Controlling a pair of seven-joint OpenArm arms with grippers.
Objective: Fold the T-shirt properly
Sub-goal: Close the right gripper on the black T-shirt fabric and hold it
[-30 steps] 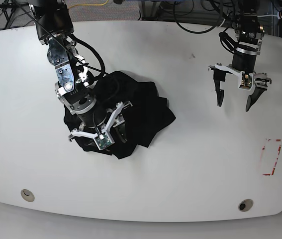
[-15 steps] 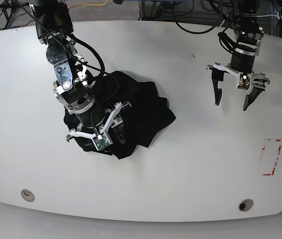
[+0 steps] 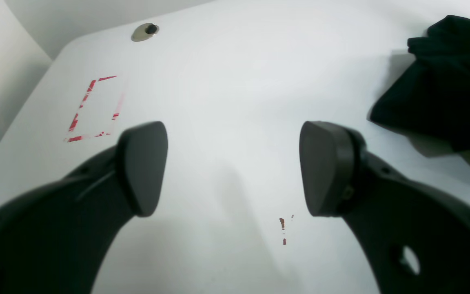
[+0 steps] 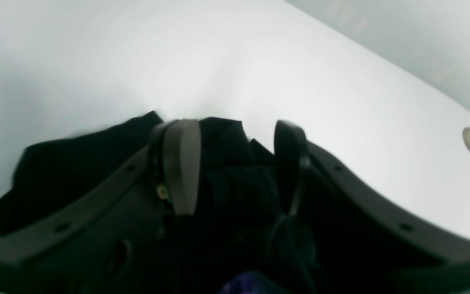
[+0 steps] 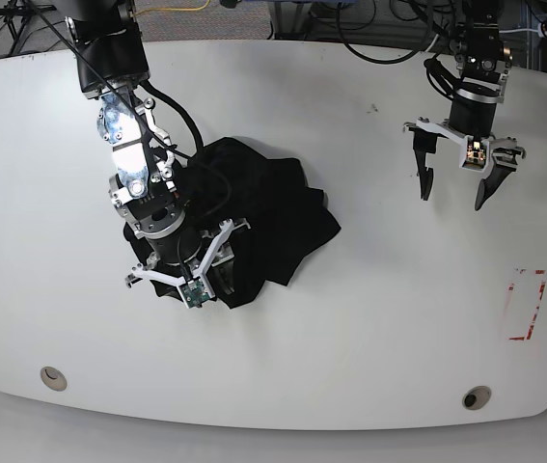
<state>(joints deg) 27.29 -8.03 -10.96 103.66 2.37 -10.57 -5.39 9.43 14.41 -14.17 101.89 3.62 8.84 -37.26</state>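
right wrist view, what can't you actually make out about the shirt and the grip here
- Right wrist: whether the right gripper pinches the T-shirt; black fingers blend into black fabric.
- Right wrist: the print, only a purple sliver, cut off by the bottom edge.
- Base: the T-shirt's near edge, hidden under the right gripper.
- Left wrist: most of the T-shirt, cut off by the right edge.

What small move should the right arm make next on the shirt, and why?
Probably lower the right tool towards the fabric. Its fingers hover above the crumpled T-shirt, part open, and a grip on it would let the arm lift and spread it. The left tool hangs open, far away.
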